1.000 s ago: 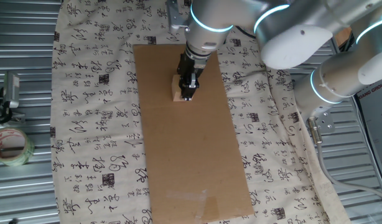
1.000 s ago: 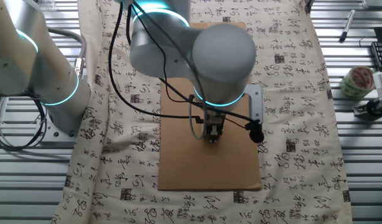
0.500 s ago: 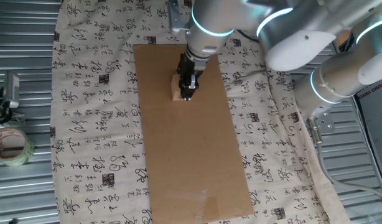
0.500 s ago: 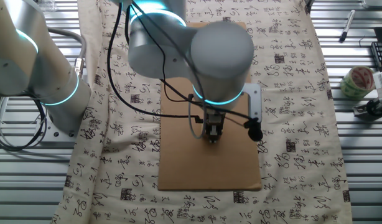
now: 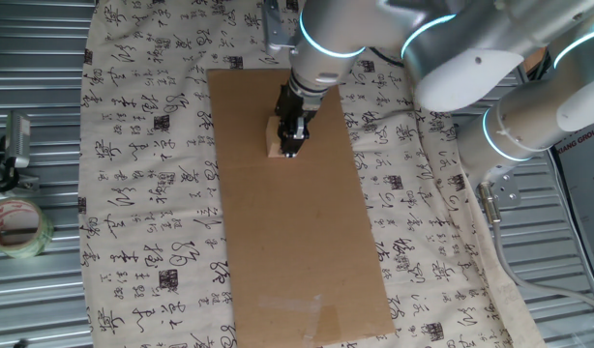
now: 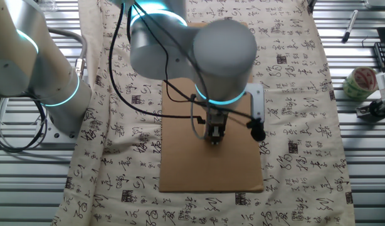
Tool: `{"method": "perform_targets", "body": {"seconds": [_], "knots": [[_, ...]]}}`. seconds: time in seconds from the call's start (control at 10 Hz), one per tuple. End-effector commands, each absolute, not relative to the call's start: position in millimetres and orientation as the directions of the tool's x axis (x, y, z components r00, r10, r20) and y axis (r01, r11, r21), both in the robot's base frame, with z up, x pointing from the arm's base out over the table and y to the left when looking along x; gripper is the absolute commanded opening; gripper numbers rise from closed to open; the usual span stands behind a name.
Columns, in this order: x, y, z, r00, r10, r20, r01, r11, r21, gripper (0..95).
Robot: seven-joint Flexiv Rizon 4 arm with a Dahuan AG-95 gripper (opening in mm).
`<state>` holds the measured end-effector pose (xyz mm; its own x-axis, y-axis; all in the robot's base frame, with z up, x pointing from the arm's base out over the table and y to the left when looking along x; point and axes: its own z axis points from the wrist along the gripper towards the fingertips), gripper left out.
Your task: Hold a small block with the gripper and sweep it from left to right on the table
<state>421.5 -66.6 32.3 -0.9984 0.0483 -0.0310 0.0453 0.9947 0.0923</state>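
On the cardboard (image 5: 297, 222), the gripper (image 5: 292, 147) clasps the small block (image 5: 275, 141) — hidden opposite

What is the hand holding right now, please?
Hand: closed on the block, down on the cardboard.

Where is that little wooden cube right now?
In one fixed view the small block sits on the brown cardboard sheet near its far end, pinched at the tip of the black gripper; the arm hides it in the other view.
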Motion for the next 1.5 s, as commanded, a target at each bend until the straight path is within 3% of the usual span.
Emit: {"method": "perform_targets", "body": {"seconds": [0.1, 0.5, 0.7, 1.1, 1.2, 1.3, 1.4, 1.5], "knots": [[421.5, -66.3, 30.4, -0.998, 0.044, -0.035, 0.041, 0.997, 0.072, 0.0], [421.6, -66.3, 30.3, -0.998, 0.043, -0.050, 0.039, 0.996, 0.083, 0.0], [421.6, -66.3, 30.3, -0.998, 0.036, -0.049, 0.034, 0.998, 0.045, 0.0], [421.6, -66.3, 30.2, -0.998, 0.043, -0.050, 0.039, 0.996, 0.079, 0.0], [421.6, -66.3, 30.2, -0.997, 0.032, -0.069, 0.028, 0.998, 0.062, 19.0], [421.6, -66.3, 30.2, -0.997, 0.009, -0.071, 0.008, 1.000, 0.009, 19.0], [421.6, -66.3, 30.1, -0.998, 0.009, -0.065, 0.008, 1.000, 0.024, 38.0], [421.6, -66.3, 30.1, -0.998, 0.009, -0.063, 0.008, 1.000, 0.029, 38.0]]}}
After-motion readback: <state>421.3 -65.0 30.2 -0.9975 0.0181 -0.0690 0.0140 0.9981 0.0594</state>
